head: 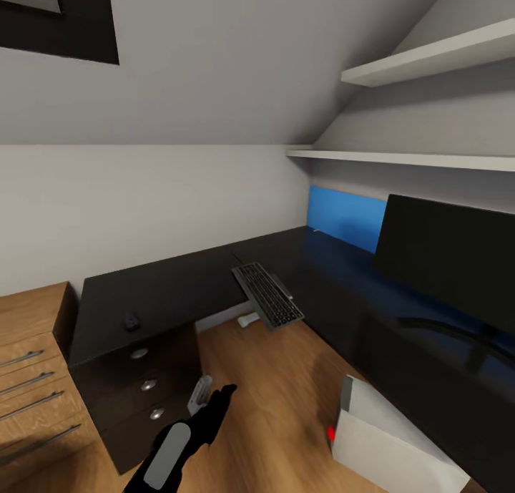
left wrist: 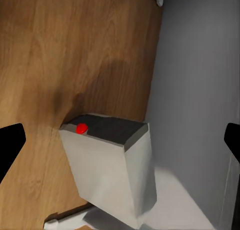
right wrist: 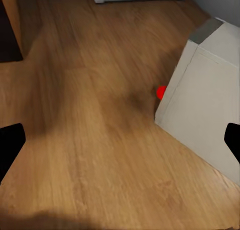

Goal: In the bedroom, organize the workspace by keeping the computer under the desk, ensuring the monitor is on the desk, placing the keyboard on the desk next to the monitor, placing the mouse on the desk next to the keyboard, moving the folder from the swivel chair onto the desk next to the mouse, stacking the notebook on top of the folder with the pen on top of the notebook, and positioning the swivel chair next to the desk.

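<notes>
Left hand (head: 218, 400) low over wood floor (head: 286, 407), fingers spread, empty; right hand (right wrist: 120, 140) spread near computer (right wrist: 205, 105).

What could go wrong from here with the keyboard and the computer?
The keyboard hangs past the desk edge, tilted; a nudge may drop it to the floor. The computer leans on the floor by the desk rather than upright under it, so a passing arm could topple it. The mouse near the corner might get swept off.
</notes>
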Available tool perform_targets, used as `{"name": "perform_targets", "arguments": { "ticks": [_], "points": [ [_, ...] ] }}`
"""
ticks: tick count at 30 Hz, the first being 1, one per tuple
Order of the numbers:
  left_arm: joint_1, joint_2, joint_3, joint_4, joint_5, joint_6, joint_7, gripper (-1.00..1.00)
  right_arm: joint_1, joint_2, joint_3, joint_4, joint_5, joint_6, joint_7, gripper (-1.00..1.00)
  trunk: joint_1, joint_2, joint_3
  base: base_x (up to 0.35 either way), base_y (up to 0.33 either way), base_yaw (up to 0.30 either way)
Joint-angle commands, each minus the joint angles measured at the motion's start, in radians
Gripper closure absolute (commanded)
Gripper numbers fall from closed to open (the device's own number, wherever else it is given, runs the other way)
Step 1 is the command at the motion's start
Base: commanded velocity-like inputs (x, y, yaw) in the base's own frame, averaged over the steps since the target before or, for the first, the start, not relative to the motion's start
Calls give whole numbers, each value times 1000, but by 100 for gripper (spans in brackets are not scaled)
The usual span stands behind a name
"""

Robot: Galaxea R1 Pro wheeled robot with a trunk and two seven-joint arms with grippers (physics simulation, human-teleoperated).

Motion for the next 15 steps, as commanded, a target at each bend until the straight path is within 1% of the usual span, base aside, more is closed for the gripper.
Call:
{"name": "perform_targets", "arguments": {
  "ticks": [1,4,7,12,15],
  "points": [
    [0,0,-5,-2,10,2,3,-100,0,0,4,2,6,-5,-7,-100,1,-1,-1,306,0,0],
    [0,1,-14,-2,10,2,-25,-100,1,1,4,2,9,-7,-7,-100,1,-1,-1,282,0,0],
    [0,1,-18,-1,9,2,-47,-100,1,1,4,2,11,-7,-6,-100,1,-1,-1,176,0,0],
    [-1,8,-21,-1,9,2,-91,-100,2,2,5,2,13,-7,-5,-100,1,-1,-1,61,0,0],
    [0,21,-25,-1,10,3,-140,-100,2,2,5,2,14,-7,-5,-100,1,-1,-1,19,0,0]
  ]
}}
